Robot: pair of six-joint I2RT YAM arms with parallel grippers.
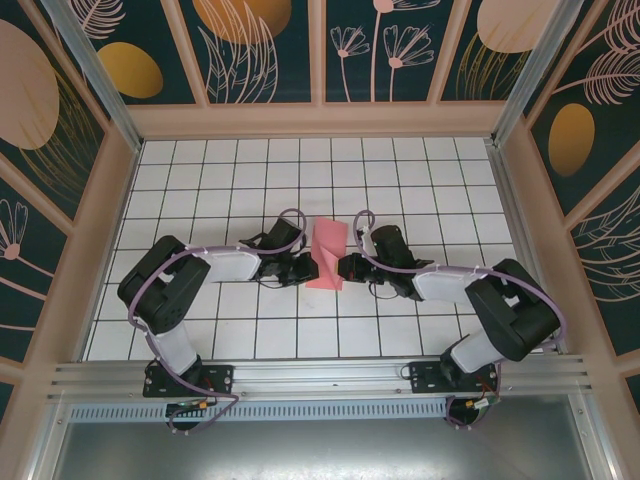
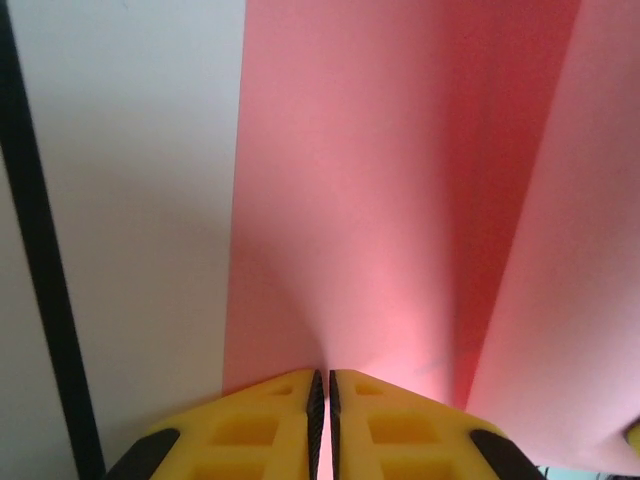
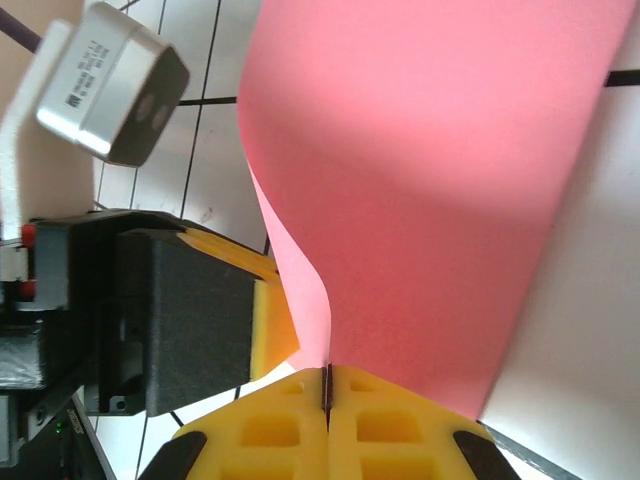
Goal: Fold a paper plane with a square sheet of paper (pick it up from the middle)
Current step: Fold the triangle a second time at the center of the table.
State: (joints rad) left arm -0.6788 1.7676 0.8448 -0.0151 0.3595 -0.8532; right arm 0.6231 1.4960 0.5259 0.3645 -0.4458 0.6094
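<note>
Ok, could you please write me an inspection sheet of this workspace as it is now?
Surface: white gridded table.
Job's things: square sheet of paper, curved and creased, between both grippers.
Clutter: nothing seen.
Grippers: left gripper and right gripper, fingers shut on opposite sides of the sheet.
Cables: purple cables run along both arms.
Surroundings: leaf-patterned walls; metal rail at the near edge.

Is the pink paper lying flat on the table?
No, the paper bends up in a curve, with its edge pinched in the shut right gripper.
</note>
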